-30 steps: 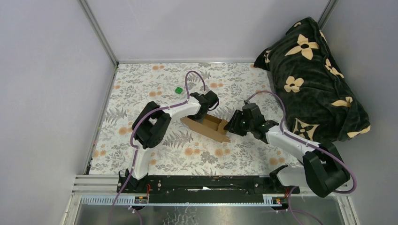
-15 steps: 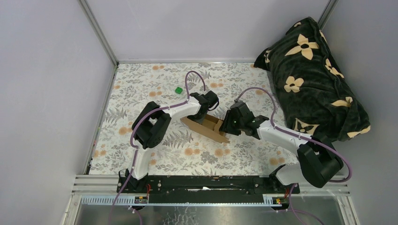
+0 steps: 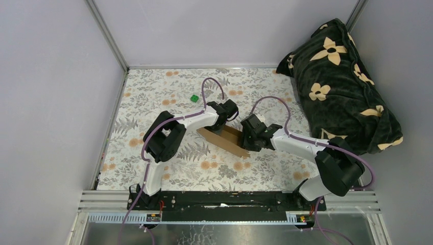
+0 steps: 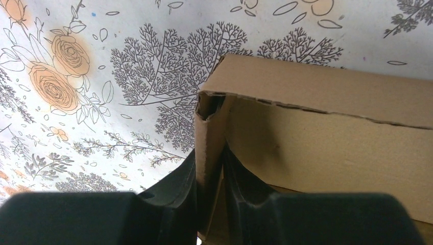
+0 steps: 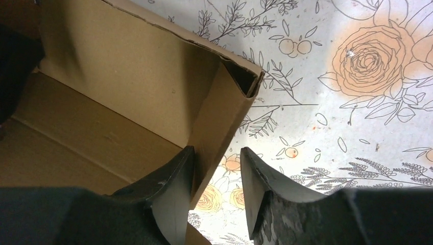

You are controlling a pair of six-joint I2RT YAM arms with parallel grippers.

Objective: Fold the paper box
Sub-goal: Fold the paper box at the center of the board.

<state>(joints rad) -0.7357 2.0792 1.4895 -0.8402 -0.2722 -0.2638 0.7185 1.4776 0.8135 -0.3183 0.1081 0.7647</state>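
The paper box point(image 3: 224, 139) is a long brown cardboard tray lying at a slant on the flowered cloth, its top open. My left gripper point(image 3: 223, 122) comes down on its far end. In the left wrist view this gripper point(image 4: 209, 158) is shut on the upright end wall of the box point(image 4: 327, 148). My right gripper point(image 3: 248, 139) is at the near right end. In the right wrist view it point(image 5: 217, 149) stands open astride the other end wall of the box point(image 5: 127, 76). One finger lies inside against the wall, while the other is outside with a gap.
A tiny green cube point(image 3: 194, 98) lies on the cloth behind the box. A dark flowered blanket point(image 3: 342, 87) is bundled at the right back corner. Grey walls close the table point(image 3: 168, 168) at the left and back.
My right arm has turned its gripper and lowered it a little over the right end wall. The left gripper and the box have stayed where they were.
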